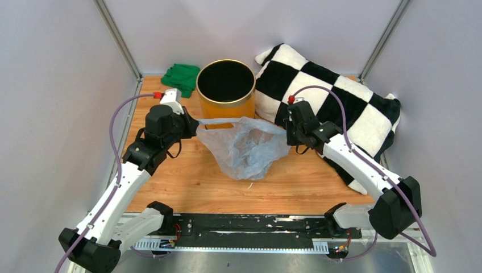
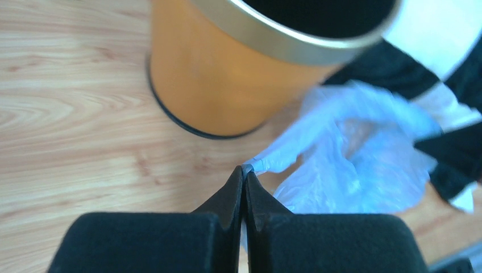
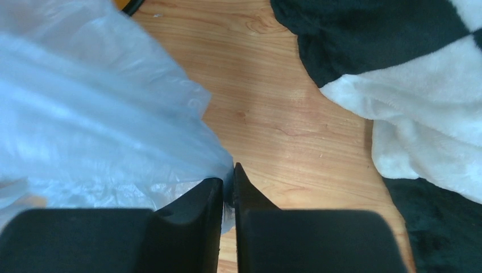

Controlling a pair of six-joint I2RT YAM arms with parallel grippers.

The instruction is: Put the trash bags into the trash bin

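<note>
The trash bag (image 1: 247, 149), mid-frame just below the bin (image 1: 219, 111), stretches between the left gripper (image 1: 193, 124) and the right gripper (image 1: 287, 129), the left pinched shut on its edge, the right starting to open; pulling apart could tear the thin film or slip it free.

No legible text, no labels or brands, no numbers or signs — any view.

Crinkly plastic bag (image 1: 247, 149); glossy bin (image 1: 223, 110); wooden table (image 1: 187, 183).

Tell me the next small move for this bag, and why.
Probably open the right gripper a little more and grip the bag anew: it is already opening, while the left gripper pinches an edge of the trash bag, stretched between them in front of the trash bin.
</note>
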